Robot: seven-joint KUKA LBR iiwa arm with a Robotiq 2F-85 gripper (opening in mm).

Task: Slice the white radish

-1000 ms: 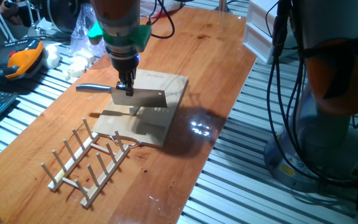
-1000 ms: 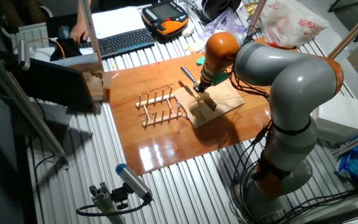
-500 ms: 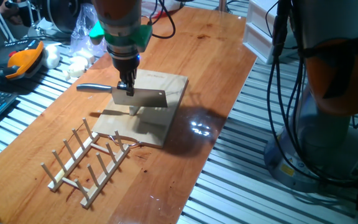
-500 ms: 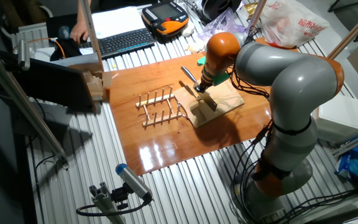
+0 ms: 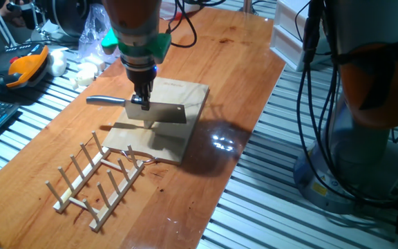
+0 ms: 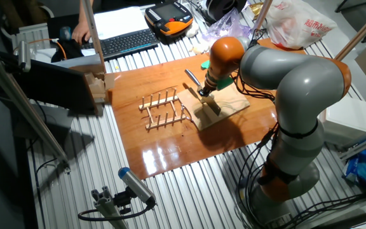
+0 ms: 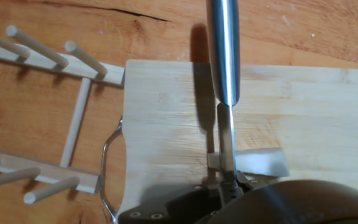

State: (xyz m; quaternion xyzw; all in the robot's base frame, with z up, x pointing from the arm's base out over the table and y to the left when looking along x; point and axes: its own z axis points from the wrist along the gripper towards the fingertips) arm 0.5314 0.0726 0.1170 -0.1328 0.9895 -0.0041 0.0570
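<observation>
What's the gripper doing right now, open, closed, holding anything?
Gripper: closed on the knife, gripped at the back of the blade, blade edge down over the white radish on the cutting board.

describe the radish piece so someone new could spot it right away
Find the pale wooden board on the table, beside the peg rack. In the hand view the radish lies on it under the knife blade: the only small white block there.
</observation>
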